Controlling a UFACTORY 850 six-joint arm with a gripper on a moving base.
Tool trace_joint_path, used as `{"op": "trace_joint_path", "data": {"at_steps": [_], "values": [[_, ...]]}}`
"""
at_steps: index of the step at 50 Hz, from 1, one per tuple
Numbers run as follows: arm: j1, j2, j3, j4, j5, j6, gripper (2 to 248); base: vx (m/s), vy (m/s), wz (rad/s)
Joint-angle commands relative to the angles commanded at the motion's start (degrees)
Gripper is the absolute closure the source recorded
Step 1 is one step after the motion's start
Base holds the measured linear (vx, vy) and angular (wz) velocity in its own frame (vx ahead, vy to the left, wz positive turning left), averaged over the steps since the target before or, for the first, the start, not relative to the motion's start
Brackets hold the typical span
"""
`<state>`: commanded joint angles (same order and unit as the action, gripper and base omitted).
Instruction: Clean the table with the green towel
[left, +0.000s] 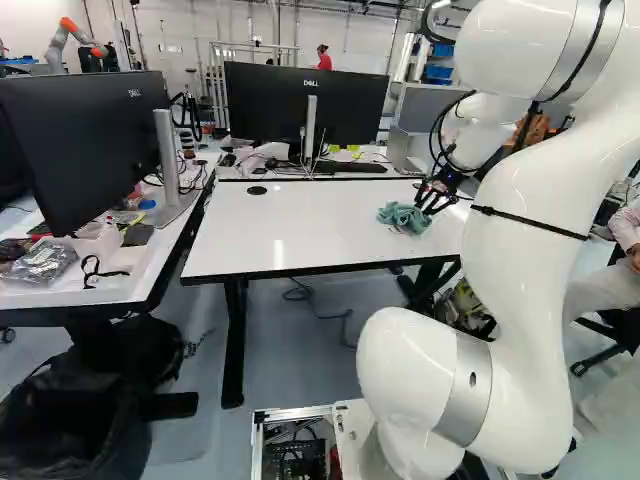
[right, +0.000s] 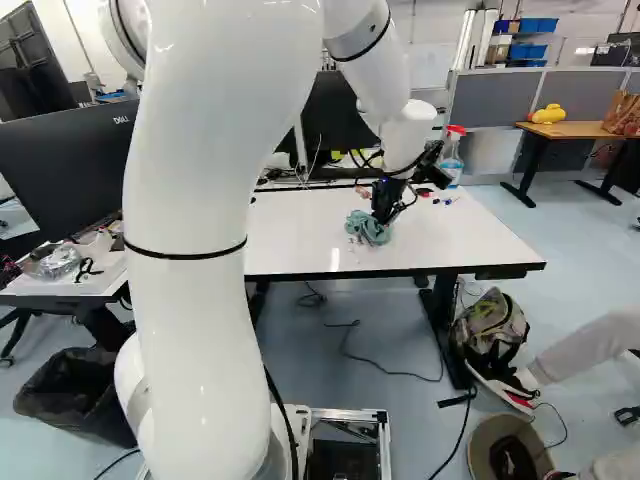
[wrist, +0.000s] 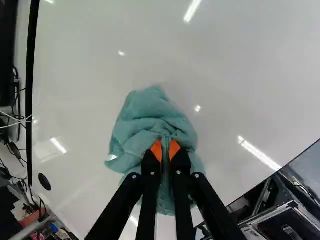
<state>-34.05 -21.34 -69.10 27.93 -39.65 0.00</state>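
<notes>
In the left base view my gripper is low over the right part of the white table, at the green towel. The same towel lies bunched on the tabletop in the right base view, the gripper coming down on it from above. The wrist view shows the gripper shut on the towel, a fold pinched between the orange pads. The crumpled cloth spreads ahead of and around the fingers.
Monitors stand beyond the table's far edge. A spray bottle and small items stand near the far right corner. At the left is another desk with a monitor and plastic bags. A backpack and a person's leg are right of the table.
</notes>
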Motion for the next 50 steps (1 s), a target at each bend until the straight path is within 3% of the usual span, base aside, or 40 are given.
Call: {"op": "trace_joint_path", "data": {"at_steps": [26,50], "values": [[3.8,3.6,4.6,0.0,0.0,0.0,213,0.0,0.0,0.0],[5.7,9.0,11.4,0.0,0.0,0.0,213,0.0,0.0,0.0]]}}
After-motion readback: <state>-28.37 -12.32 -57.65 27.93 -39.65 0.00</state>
